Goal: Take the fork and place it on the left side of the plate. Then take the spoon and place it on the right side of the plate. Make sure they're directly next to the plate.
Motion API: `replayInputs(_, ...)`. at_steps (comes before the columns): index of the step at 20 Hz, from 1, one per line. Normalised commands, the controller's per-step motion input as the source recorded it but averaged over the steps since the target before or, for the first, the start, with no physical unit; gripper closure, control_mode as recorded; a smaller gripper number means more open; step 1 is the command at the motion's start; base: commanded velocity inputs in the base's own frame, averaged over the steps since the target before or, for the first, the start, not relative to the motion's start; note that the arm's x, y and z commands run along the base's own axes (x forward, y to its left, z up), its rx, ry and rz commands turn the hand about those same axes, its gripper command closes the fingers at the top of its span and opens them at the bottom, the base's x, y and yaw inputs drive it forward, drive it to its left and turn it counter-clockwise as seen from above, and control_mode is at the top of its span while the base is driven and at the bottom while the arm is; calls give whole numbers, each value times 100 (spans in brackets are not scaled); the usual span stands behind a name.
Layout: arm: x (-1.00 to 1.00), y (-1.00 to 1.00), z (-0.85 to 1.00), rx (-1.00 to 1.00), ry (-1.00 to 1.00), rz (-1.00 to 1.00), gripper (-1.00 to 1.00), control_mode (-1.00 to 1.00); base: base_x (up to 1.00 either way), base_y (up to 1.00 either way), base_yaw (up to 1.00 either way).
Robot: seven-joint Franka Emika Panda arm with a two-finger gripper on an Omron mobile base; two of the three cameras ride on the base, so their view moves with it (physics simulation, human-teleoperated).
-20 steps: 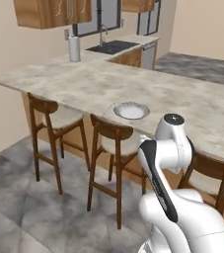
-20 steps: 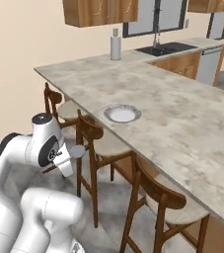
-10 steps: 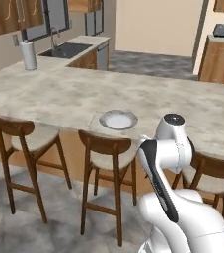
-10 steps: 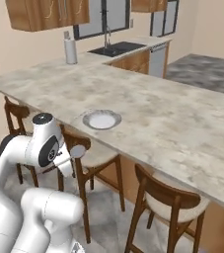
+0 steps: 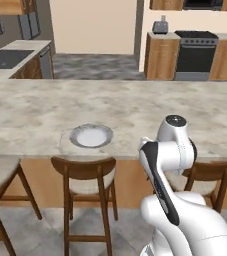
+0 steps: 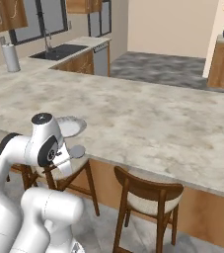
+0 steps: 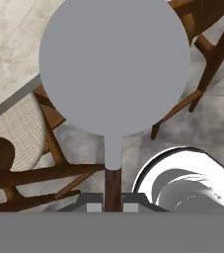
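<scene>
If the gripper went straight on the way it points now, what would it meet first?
The gripper is shut on the spoon, whose grey bowl hides the line ahead. Around the bowl show a stool and the floor, so probably stool frame or floor; depth is unclear.

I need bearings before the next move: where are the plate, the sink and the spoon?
plate (image 5: 91, 136), left base view, white centre.
sink (image 6: 59, 51), right base view, dark basin.
spoon (image 7: 114, 69), hand view, grey bowl.
</scene>
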Motion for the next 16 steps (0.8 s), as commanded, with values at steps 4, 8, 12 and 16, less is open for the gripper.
replayInputs(4, 0, 0, 0, 0, 0, 0, 100, 100, 59, 31, -20)
replayInputs(8, 0, 0, 0, 0, 0, 0, 100, 100, 50, 40, -1)
replayInputs(12, 0, 0, 0, 0, 0, 0, 100, 100, 43, 23, 0)
replayInputs(16, 0, 0, 0, 0, 0, 0, 100, 100, 28, 18, 0)
